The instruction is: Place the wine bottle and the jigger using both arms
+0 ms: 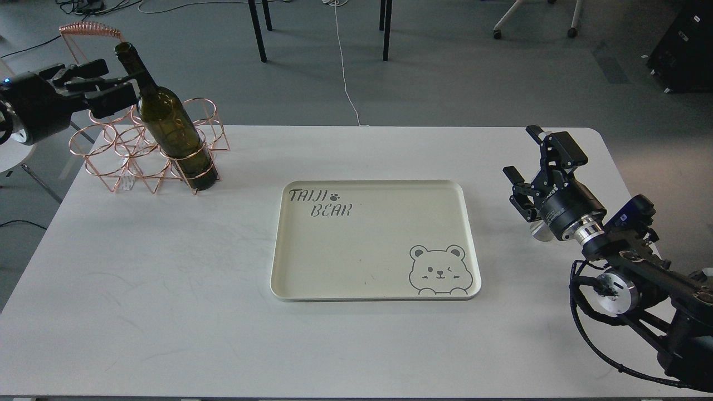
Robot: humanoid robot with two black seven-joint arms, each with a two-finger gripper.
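Nearest the robot, the right arm is coming in from the lower right corner, its dark links and cable loops lying over the white table (139,289). At its far end the right gripper (526,167) is hanging above the table's right side with its fingers spread apart — nothing is sitting between them. Just under the gripper's body a small silvery shape is peeking out, possibly the jigger (539,230), though most of it is hidden and it cannot be identified with certainty.

In the middle of the table a cream tray (468,223) is lying flat, printed with "TAIJI BEAR" and a winking bear.

Farther back on the left, a copper wire rack (120,167) is standing near the table's far left corner. The wine bottle (172,128) is sitting in the rack's front right ring, leaning to the left. The left gripper (125,89) is reaching in from the left edge at the bottle's neck — whether its fingers are pinching the glass cannot be told.
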